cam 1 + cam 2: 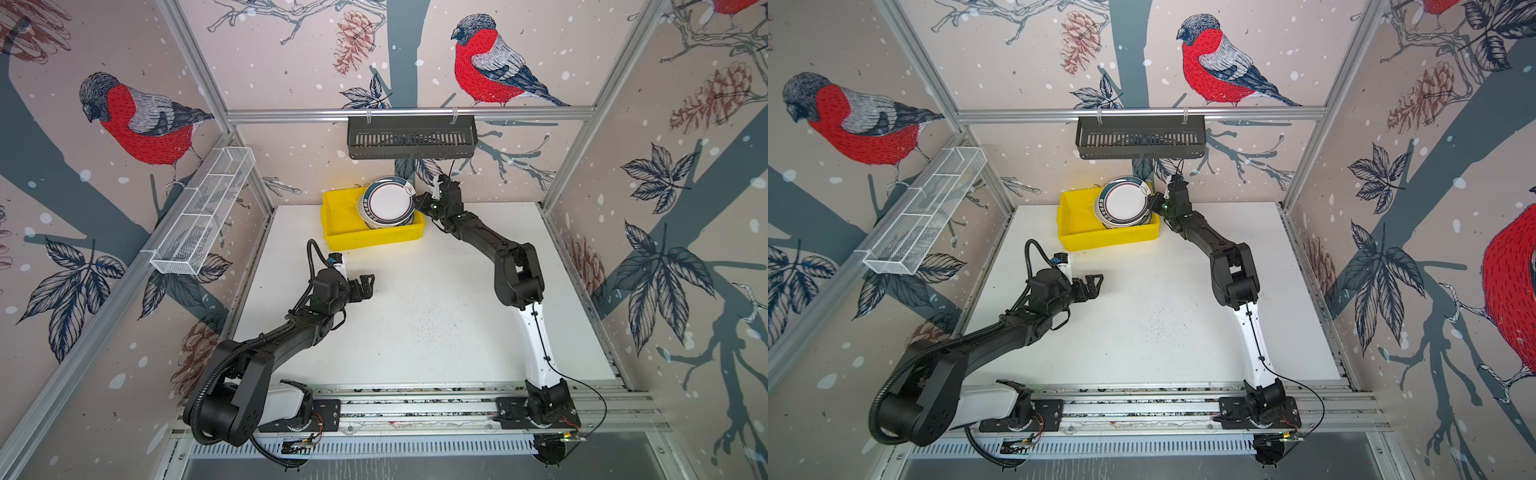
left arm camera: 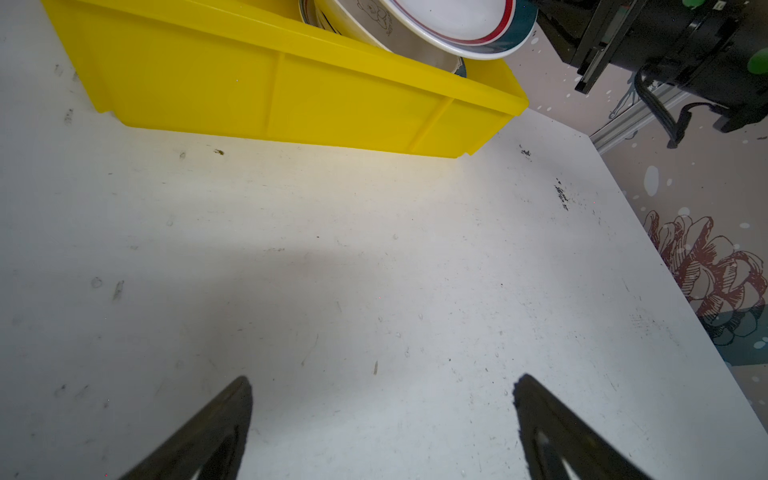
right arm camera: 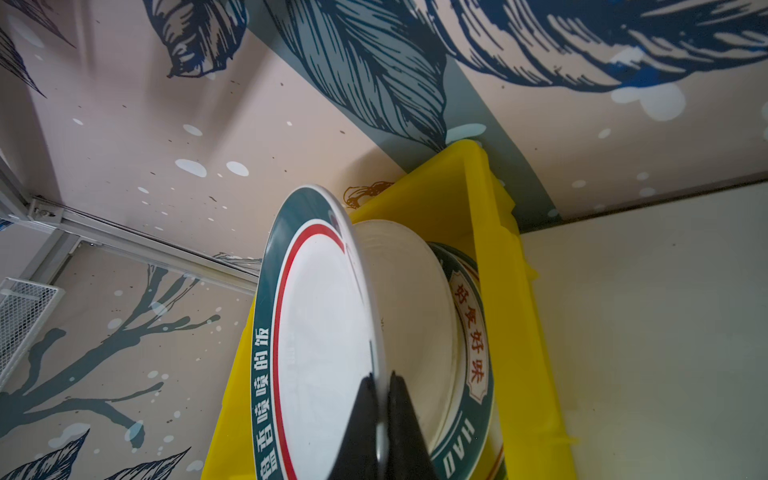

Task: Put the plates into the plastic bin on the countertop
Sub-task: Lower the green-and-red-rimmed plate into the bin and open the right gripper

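The yellow plastic bin point(image 1: 374, 242) point(image 1: 1108, 240) stands at the back of the white countertop point(image 1: 415, 311). A stack of plates point(image 3: 415, 307) lies in its right half; one there has red characters point(image 3: 473, 345). My right gripper point(image 1: 417, 202) point(image 1: 1152, 203) point(image 3: 380, 376) is shut on the rim of a green-rimmed plate point(image 1: 390, 203) point(image 1: 1125, 201) point(image 3: 324, 332) and holds it tilted just over the stack. My left gripper point(image 1: 368, 283) point(image 1: 1096, 283) point(image 2: 382, 378) hangs open over bare countertop in front of the bin point(image 2: 291, 99), holding nothing.
A dark slotted basket point(image 1: 411, 137) hangs on the back wall above the bin. A white wire-mesh tray point(image 1: 203, 212) is fixed to the left wall. Aluminium rails point(image 1: 415, 404) run along the front edge under both arm bases.
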Controlling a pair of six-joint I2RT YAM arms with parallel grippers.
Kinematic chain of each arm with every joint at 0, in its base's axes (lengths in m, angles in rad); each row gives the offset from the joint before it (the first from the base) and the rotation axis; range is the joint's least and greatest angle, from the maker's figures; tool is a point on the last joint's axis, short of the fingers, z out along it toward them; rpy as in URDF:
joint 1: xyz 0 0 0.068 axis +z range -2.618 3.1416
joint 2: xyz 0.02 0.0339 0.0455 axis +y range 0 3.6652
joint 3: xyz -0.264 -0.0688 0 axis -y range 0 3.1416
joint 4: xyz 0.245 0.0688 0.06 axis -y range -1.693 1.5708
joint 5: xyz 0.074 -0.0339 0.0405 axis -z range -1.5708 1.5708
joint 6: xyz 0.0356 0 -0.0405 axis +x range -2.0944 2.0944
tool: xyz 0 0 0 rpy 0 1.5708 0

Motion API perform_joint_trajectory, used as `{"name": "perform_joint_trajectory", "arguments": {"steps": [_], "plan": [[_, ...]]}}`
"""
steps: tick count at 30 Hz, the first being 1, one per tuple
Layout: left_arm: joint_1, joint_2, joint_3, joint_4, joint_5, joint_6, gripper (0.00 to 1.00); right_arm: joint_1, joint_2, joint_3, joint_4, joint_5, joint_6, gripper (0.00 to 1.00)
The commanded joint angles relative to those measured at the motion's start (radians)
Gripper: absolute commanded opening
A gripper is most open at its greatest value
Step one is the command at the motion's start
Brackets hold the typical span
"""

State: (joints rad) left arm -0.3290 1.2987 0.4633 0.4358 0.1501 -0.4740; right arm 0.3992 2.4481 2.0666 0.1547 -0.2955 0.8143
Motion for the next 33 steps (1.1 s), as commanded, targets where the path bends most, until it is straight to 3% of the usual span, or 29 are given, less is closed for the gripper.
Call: {"name": "perform_joint_trajectory", "arguments": {"steps": [1, 8, 17, 25, 33], "plan": [[0.002, 0.002, 0.001, 0.027, -0.011, 0.002, 0.97, 0.0, 0.017, 0.024, 0.03, -0.017, 0.024, 0.01], [0.001, 0.011, 0.005, 0.028, -0.011, 0.003, 0.97, 0.003, 0.032, 0.059, -0.02, -0.008, -0.006, 0.15], [0.002, 0.014, 0.006, 0.026, -0.011, 0.004, 0.97, 0.009, 0.047, 0.086, -0.055, -0.007, -0.043, 0.53], [0.002, 0.017, 0.006, 0.029, -0.011, 0.004, 0.97, 0.003, 0.012, 0.061, -0.075, 0.008, -0.073, 0.56], [0.002, 0.011, 0.005, 0.026, -0.017, 0.004, 0.97, 0.025, -0.249, -0.18, -0.049, 0.146, -0.186, 0.57]]}}
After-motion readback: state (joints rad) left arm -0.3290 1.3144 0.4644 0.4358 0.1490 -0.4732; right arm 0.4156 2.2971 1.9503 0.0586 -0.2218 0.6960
